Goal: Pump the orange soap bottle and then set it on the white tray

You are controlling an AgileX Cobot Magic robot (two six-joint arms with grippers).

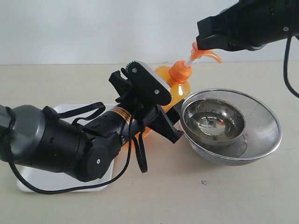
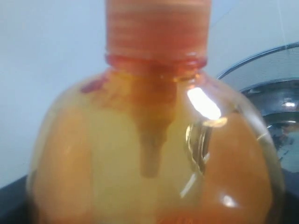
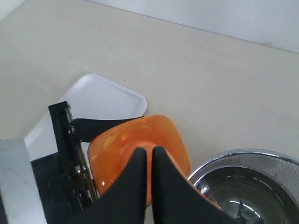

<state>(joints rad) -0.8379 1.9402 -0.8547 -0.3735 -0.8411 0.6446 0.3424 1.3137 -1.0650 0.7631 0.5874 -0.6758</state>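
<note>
The orange soap bottle (image 1: pixel 181 87) stands tilted between the white tray (image 1: pixel 60 111) and the bowls. My left gripper (image 1: pixel 161 109) is shut on its body, one finger on each side. In the left wrist view the bottle (image 2: pixel 149 154) fills the frame up to its ribbed collar. The orange pump head (image 1: pixel 205 52) is up, with its white stem showing. My right gripper (image 1: pixel 210 43) is shut and rests on top of the pump head. In the right wrist view its fingers (image 3: pixel 138 172) are pressed together over the bottle (image 3: pixel 117 140), hiding the pump head.
Nested round steel bowls (image 1: pixel 231 126) sit just right of the bottle, rim close to my left gripper's lower finger. My left arm lies over most of the tray (image 3: pixel 103 98). Pale table stretches in front and behind.
</note>
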